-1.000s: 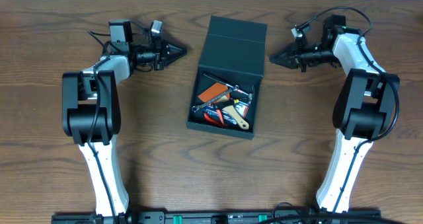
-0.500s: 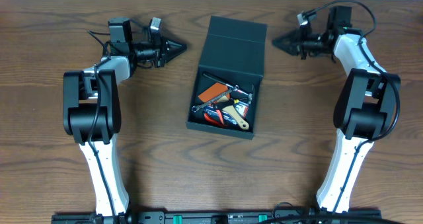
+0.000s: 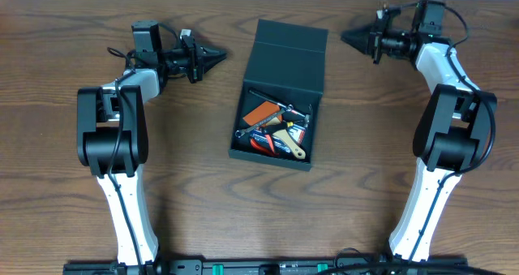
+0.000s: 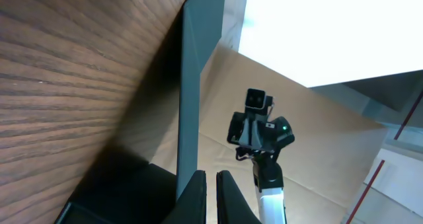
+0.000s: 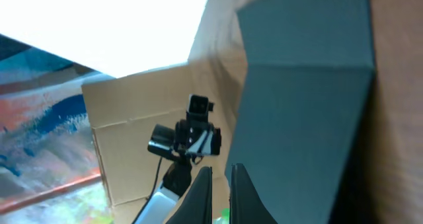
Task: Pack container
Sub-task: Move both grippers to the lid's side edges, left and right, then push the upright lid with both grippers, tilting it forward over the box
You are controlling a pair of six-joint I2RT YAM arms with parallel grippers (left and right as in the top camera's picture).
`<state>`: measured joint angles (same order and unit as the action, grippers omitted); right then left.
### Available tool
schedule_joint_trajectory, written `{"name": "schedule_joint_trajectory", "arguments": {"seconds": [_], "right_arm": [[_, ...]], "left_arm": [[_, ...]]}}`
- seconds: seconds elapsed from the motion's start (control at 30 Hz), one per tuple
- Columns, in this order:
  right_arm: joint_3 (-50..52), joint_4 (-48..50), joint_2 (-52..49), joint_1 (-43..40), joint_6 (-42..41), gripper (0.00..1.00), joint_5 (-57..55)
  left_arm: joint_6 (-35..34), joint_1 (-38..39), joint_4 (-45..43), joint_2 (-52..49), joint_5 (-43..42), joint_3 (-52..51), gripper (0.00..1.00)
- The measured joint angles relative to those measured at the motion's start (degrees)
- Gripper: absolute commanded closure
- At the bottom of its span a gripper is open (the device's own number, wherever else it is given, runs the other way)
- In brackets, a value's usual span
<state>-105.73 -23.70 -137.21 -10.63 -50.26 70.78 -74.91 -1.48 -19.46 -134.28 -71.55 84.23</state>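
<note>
Overhead view: the container (image 3: pixel 269 158) sits mid-table, between the two arms, with its lid (image 3: pixel 289 58) folded back flat on the far side. Its tray is loaded with tools (image 3: pixel 274 129), among them an orange block and a wooden-handled item. The left gripper (image 3: pixel 219 54) hovers just left of the lid and the right gripper (image 3: pixel 349 38) just right of it. Each has its fingers pressed together to a point, carries nothing, and is clear of the box. Left wrist view: the fingers of the left gripper (image 4: pixel 211 187) lie close together with a slim gap. The lid edge (image 4: pixel 190 85) rises directly ahead over the table (image 4: pixel 66 65). Right wrist view: the right gripper (image 5: pixel 220 181) is likewise closed and empty. The creased lid panel (image 5: pixel 310 105) fills the area in front. Handling assessment: the matte board looks rigid and offers fair friction, and the loaded tray probably stays put under light pushing. The flap is light and pivots on its crease. Engage it at the free far edge, from both sides, and swing it forward; avoid pressing on the crease.
</note>
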Motion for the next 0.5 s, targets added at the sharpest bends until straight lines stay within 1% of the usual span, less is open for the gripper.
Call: {"name": "schedule_joint_trajectory", "arguments": {"seconds": [0.07,0.2,0.33,0.5], "right_arm": [[0.0,-4.8,-0.1,-0.2,2.4,0.99,0.1],[0.0,-13.7,-0.5,-0.5,9.1,0.99,-0.2],[0.0,-20.8,-0.9,-0.4,15.8,0.99,-1.2],[0.0,-30.7,-1.0,-0.3,22.8,0.99,-5.9]], "left_arm": [[1.3,0.0,0.3,0.0,0.0,0.0,0.95],[6.3,0.2,2.8,0.0,-0.3,0.0,0.95],[12.0,0.5,5.1,0.0,-0.5,0.0,0.94],[20.7,0.7,13.2,0.0,-0.7,0.1,0.95]]}}
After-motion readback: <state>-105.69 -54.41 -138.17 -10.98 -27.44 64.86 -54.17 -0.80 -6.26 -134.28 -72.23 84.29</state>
